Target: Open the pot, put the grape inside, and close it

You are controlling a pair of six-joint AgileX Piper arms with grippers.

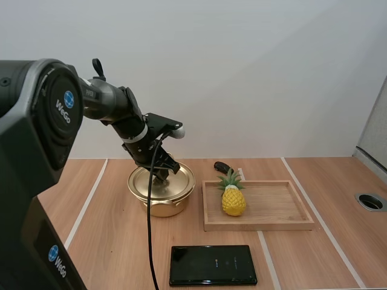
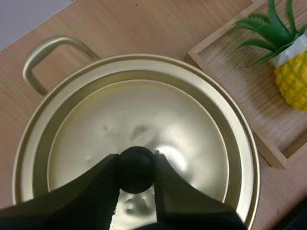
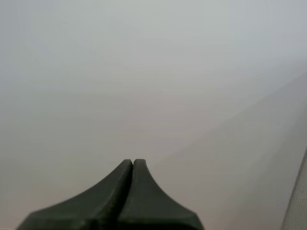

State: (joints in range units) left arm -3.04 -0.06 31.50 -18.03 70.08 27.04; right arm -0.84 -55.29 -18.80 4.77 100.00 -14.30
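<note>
- Gripping the lid's black knob [image 2: 136, 171] with the left gripper [image 2: 136, 163], one finger pressed on each side.
- Resting flat on the gold pot [image 1: 161, 204], the lid [image 2: 144, 110], left of centre on the table [image 1: 109, 241].
- Lying nearer the front edge, a flat black device [image 1: 213, 264].
- Sitting just right of the pot, a wooden tray [image 1: 260, 225] holding a pineapple [image 1: 233, 200].
- Pressed together as one dark wedge on nothing, the right gripper [image 3: 133, 165] fingers.
</note>
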